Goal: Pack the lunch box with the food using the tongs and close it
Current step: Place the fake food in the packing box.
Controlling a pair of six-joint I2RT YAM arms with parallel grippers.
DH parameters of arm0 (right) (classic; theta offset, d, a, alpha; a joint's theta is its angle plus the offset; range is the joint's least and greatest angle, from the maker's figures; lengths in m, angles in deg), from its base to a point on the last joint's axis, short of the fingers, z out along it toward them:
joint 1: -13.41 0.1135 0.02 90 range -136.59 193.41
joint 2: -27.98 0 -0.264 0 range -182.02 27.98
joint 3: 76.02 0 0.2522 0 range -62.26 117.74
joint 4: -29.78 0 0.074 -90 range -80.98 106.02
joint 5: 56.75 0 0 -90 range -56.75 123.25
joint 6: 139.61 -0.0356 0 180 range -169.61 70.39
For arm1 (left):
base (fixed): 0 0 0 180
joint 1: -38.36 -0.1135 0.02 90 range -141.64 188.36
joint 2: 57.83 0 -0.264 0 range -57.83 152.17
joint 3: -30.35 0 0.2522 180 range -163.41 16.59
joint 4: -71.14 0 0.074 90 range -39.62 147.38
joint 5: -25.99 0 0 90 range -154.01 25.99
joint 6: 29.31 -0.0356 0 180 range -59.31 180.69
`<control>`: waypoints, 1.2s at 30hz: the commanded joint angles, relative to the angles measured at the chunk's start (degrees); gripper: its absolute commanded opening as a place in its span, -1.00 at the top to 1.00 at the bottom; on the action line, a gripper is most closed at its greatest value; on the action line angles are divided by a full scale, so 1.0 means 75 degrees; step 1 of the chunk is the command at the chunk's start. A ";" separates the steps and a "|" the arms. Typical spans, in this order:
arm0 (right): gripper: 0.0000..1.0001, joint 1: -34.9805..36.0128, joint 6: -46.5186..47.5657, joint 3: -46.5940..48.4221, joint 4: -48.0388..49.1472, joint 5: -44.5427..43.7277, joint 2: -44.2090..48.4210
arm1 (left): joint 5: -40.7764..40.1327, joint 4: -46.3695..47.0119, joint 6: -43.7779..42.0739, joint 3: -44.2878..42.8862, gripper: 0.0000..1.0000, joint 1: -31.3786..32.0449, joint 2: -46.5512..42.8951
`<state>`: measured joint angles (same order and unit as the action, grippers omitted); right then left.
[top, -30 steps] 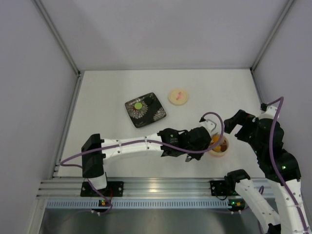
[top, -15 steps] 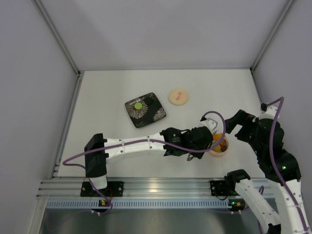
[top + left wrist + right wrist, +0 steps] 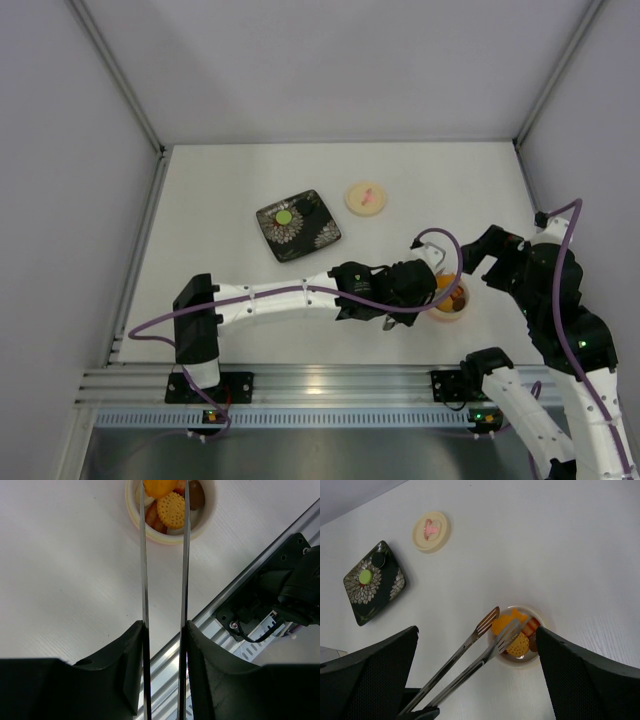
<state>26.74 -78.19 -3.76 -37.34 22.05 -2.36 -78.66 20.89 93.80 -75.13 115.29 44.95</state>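
Observation:
My left gripper [image 3: 164, 625] is shut on the thin silvery tongs [image 3: 144, 570], gripping both arms near their joined end. The slotted tips of the tongs [image 3: 487, 620] reach over the round cream lunch box [image 3: 517, 662], on either side of an orange fish-shaped piece [image 3: 504, 623]. I cannot tell whether they pinch it or it rests in the cup. In the lunch box [image 3: 131, 515] lie a round yellow cracker [image 3: 171, 509], a red-striped piece and a brown one. Wide open, my right gripper [image 3: 476, 629] hovers above the lunch box [image 3: 450, 298], holding nothing.
The cream lid [image 3: 365, 197] with its pink mark lies flat at the back. Left of it the dark patterned plate [image 3: 297, 225] carries a green piece [image 3: 284, 216]. The aluminium rail [image 3: 320, 385] and the right arm's base [image 3: 290, 585] lie close to the lunch box.
The left arm shifted slightly up to half a second ago. Since then nothing has visibly moved.

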 commanded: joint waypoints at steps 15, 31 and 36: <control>-0.99 -0.0112 0.0037 0.0227 -0.0092 -0.0124 0.0027 | -0.0132 0.0108 0.0039 -0.0052 0.00 0.0009 -0.0146; -0.99 -0.0112 0.0060 0.0274 -0.0139 -0.0159 0.0039 | -0.1595 -0.0080 0.0250 0.0135 -0.02 -0.0282 -0.1338; -0.99 -0.0112 0.0037 0.0227 -0.0139 -0.0124 0.0062 | -0.1831 0.0001 0.0707 0.1245 -0.03 -0.1465 -0.2476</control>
<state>26.74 -78.17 -3.76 -37.37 21.91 -2.36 -87.23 20.30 96.24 -69.56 109.67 33.39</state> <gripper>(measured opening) 0.993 0.515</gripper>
